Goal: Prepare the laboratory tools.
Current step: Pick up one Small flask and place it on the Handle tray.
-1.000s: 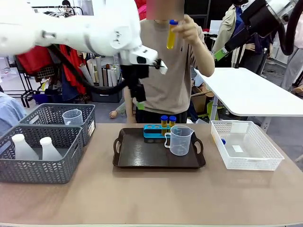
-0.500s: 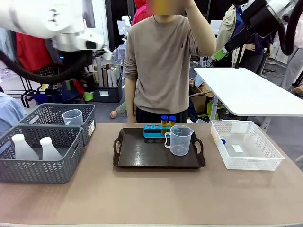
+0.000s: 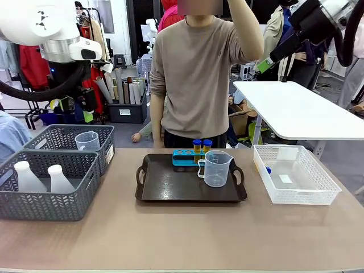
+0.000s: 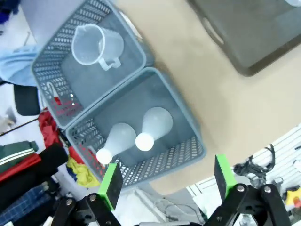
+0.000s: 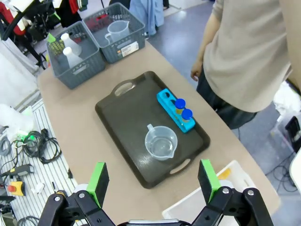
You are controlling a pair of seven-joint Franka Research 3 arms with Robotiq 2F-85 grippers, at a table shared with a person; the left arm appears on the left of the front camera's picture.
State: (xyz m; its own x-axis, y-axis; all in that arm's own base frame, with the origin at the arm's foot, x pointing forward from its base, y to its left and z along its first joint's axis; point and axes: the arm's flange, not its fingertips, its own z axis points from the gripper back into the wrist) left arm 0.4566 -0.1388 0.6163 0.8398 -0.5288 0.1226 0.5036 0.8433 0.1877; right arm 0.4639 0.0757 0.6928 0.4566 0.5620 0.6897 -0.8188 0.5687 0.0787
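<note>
Left jaws held apart, high above two flasks [image 4: 155, 123] in grey basket [image 4: 186, 151], at 9 o'clock from tray [image 3: 170, 185]. Right jaws apart too. One flask neck likely best gripped gently, lifted straight up.

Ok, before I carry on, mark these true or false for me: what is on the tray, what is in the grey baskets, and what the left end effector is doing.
1. Two blue-capped tubes stand in the blue rack on the tray. True.
2. The measuring beaker on the tray lies on its side. False: it stands upright, beside the rack.
3. The near grey basket holds two white flasks. True.
4. The left end effector is shut on a flask. False: it is open and empty, above the baskets.
5. The far grey basket holds a second beaker. True.
</note>
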